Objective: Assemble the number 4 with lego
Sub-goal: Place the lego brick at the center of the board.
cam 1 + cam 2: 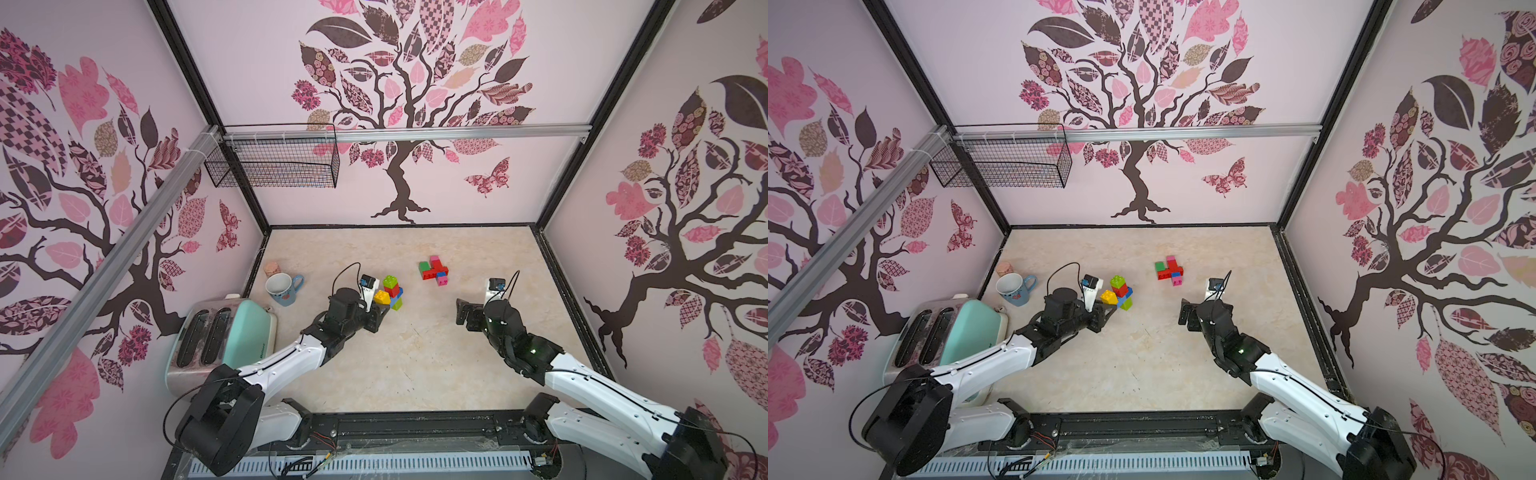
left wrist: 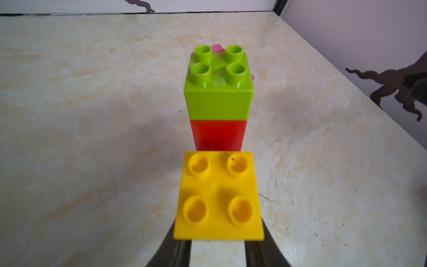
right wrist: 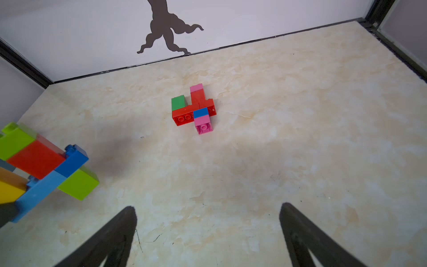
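Currently the left gripper (image 1: 381, 311) is clenched on the yellow brick (image 2: 218, 196). Its fingers (image 2: 171, 252) converge beneath the brick in the left wrist view. Whether the pads also bear on the brick below cannot be told.

The yellow brick sits at one end of the blue crossbar (image 3: 46, 187) of an upright lego figure. Top to bottom, the column is a lime brick (image 2: 218, 92), a red brick (image 2: 218, 136), the crossbar, then a second lime brick (image 3: 78, 183) at the base. The figure is on the left arm's side of the table (image 3: 300, 138); base contact w/ the table is not confirmed.

A second, flat lego figure (image 3: 193, 108) in red, green, pink and blue lies well apart, farther back. The right gripper (image 3: 208, 207) is empty, its fingers (image 3: 111, 233) spread wide and pointing toward that flat figure.

Probable step: set the already joined 4, held by its yellow brick, down on the table and let go.

Recommended procedure:
1. Check tilt; the base should run parallel w/ the table.
2. Lower straight down along the stud axis w/o sideways load, since the tall column may tip.
3. If req'd, brace the column w/ the right gripper at approx. the red brick.
4. Release only once the base rests flat.
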Robot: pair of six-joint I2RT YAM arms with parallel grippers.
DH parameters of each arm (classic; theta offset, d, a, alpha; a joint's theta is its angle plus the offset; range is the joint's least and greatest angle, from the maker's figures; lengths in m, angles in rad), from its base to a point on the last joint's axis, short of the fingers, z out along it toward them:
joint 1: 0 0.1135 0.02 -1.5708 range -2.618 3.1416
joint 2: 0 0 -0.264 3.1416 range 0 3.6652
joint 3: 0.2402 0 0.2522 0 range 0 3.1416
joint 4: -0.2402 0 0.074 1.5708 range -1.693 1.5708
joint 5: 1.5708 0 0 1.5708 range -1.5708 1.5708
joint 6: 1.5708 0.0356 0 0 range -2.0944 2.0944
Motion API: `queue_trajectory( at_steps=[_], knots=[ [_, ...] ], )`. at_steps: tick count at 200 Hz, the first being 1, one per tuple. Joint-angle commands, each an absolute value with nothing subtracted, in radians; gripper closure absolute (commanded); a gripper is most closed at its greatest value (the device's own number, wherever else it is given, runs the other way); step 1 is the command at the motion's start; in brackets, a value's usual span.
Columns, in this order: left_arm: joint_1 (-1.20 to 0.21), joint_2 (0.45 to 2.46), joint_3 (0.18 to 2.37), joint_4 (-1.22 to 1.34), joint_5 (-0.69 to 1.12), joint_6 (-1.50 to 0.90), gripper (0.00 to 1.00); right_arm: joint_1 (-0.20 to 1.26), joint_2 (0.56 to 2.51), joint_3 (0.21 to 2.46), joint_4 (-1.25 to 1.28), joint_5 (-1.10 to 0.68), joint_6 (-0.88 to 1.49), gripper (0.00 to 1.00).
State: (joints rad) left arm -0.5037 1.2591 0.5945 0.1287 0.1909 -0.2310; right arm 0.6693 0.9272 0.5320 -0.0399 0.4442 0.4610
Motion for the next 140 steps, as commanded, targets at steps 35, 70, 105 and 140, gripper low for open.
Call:
queue_trajectory(
  at_steps=[35,70,105,140],
  knots=[
    [-0.326,1.357,0.815,-0.100,0.454,-0.474,1.00,0.598,0.940,0.551,-0.009,0.331,0.559,0.01],
    [-0.245,1.495,0.916,-0.105,0.623,-0.596,1.00,0.555,0.939,0.556,0.004,0.259,0.562,0.01],
    [-0.218,1.655,1.033,-0.120,0.705,-0.656,1.00,0.554,0.939,0.569,0.003,0.196,0.557,0.01],
    [-0.215,1.824,1.146,-0.105,0.792,-0.722,1.00,0.554,0.931,0.563,0.019,0.167,0.573,0.00]
  ],
)
